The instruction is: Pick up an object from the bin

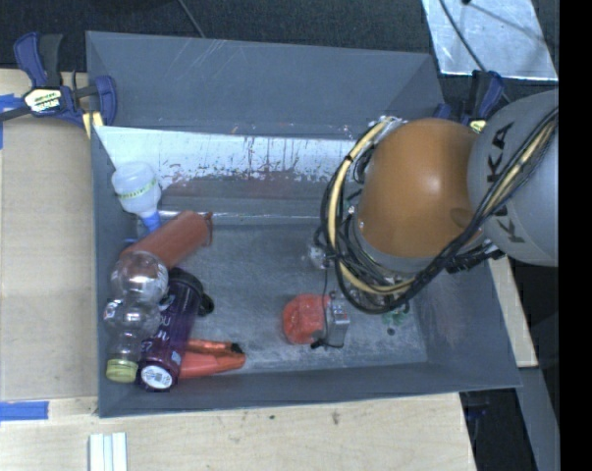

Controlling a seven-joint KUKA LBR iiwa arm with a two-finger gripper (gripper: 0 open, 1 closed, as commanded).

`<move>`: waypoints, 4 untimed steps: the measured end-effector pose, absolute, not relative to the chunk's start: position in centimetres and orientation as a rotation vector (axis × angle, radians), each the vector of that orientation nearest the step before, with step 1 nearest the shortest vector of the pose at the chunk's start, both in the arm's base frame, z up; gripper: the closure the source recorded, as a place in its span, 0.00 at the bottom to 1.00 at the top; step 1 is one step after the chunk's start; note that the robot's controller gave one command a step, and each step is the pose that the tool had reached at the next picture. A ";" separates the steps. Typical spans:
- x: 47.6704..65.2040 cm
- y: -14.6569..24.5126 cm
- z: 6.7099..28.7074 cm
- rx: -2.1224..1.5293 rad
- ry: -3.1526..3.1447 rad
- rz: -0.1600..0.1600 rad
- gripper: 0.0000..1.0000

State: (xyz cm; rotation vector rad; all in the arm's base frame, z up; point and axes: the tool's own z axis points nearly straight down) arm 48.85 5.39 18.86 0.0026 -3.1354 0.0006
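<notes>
Look left, you've got a heap: clear plastic bottle, brown cylinder above it, dark purple bottle touching it, orange-red tool below, pale cup on top.

The arm with its orange cover reaches down into the grey bin at the right side. The gripper is low near the front wall, just beside a red round thing that lies alone on the floor. Well apart, at the left wall, is a heap: a clear plastic bottle, a brown-red cylinder, a dark purple bottle, an orange-red tool and a pale cup.
</notes>
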 end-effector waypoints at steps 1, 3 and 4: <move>49.0 5.4 19.3 0.001 -3.144 -0.001 0.00; 51.9 0.8 7.1 -0.032 -3.147 0.001 1.00; 51.9 0.8 7.1 -0.032 -3.147 0.000 1.00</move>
